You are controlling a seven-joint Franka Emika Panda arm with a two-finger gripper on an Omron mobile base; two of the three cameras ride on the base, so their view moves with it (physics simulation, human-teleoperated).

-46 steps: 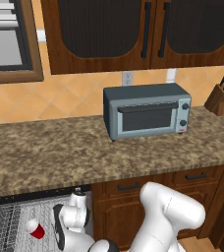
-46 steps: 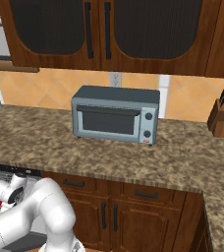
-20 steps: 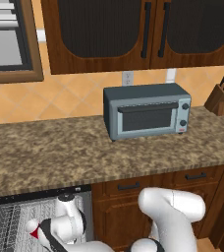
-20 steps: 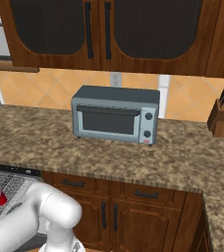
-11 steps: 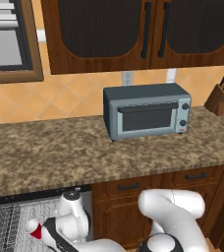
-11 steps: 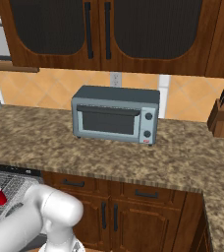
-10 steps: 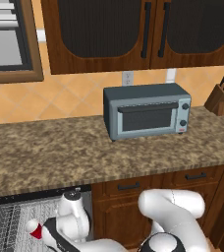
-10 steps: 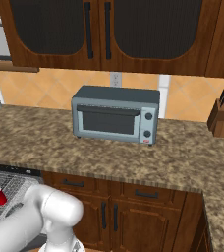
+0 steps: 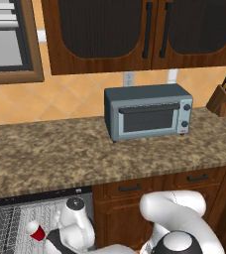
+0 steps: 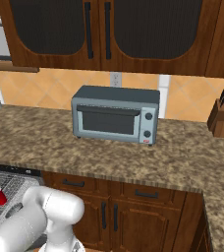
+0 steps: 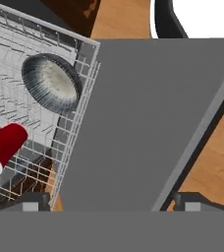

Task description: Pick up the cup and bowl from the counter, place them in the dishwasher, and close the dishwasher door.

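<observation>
The pincer (image 11: 109, 201) hangs with its two dark tips wide apart and nothing between them, over the lowered dishwasher door (image 11: 148, 123), whose flat grey panel runs away from the tips in the hand view. Just beside the door's edge stands the white wire rack (image 11: 40, 98) of the dishwasher (image 9: 16, 223). The cup (image 11: 1, 147) lies on its side in the rack near the rack's front corner, its long axis slanting across the wires, white rim toward the view's lower left. The bowl (image 11: 51, 81) is tipped up on edge against the rack's wall beside the door, its pale inside facing the camera. Above, the counter (image 9: 75, 154) carries a grey toaster oven (image 9: 147, 111) toward its back edge and a knife block (image 10: 221, 118) near the right end.
</observation>
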